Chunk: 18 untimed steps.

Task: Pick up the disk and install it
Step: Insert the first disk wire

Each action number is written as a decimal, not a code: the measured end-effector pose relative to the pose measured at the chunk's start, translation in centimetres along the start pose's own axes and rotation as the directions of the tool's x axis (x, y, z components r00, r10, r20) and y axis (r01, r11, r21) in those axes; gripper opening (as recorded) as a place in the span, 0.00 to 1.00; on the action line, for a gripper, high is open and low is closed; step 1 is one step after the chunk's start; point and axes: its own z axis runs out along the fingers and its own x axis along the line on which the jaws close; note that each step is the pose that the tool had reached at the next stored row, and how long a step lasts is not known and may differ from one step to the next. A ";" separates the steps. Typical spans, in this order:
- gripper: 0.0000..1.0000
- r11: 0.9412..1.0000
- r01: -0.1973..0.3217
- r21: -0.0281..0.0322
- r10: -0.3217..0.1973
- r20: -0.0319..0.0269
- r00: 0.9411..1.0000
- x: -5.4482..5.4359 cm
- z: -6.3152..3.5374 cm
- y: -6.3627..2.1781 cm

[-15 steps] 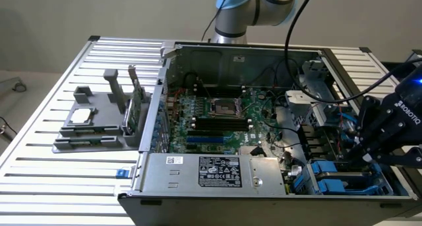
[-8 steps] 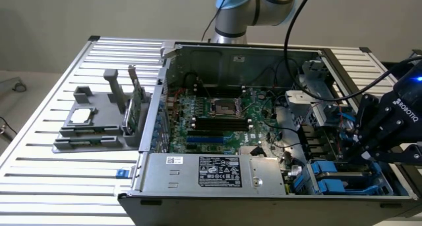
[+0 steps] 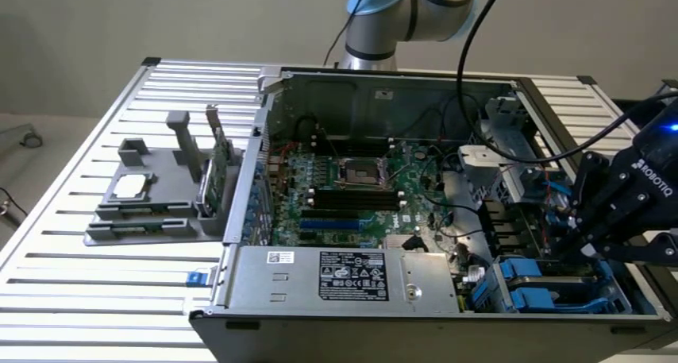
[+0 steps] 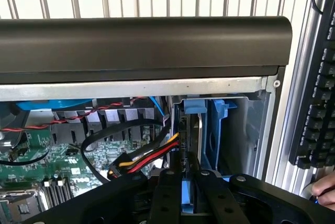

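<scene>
While my black robot gripper (image 3: 589, 237) hangs over the drive bay at the open grey computer case's (image 3: 317, 279) front corner, I see its fingers (image 4: 168, 195) pinched nearly together on the blue-framed silver disk's (image 4: 187, 195) edge, standing upright in the bay.

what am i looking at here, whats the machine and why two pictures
It is a robot arm working on an open computer case that lies on a slatted metal table. One picture comes from a camera standing off to the side, the other from a camera on the arm's wrist, looking down past its fingers. The black gripper reaches into the drive bays at the exterior view's right, and its fingers are closed on the blue-framed disk, held on edge in the bay. Beside the case sits a grey holder with a green card. A keyboard and a person's hand sit by the case.
</scene>
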 end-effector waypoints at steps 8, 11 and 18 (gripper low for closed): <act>0.16 1.000 -0.018 0.002 0.018 -0.005 1.000 0.0 0.05 0.03; 0.16 1.000 -0.024 0.002 0.024 -0.006 1.000 0.0 0.04 0.05; 0.16 1.000 -0.030 0.003 0.030 -0.008 1.000 -0.1 0.06 0.08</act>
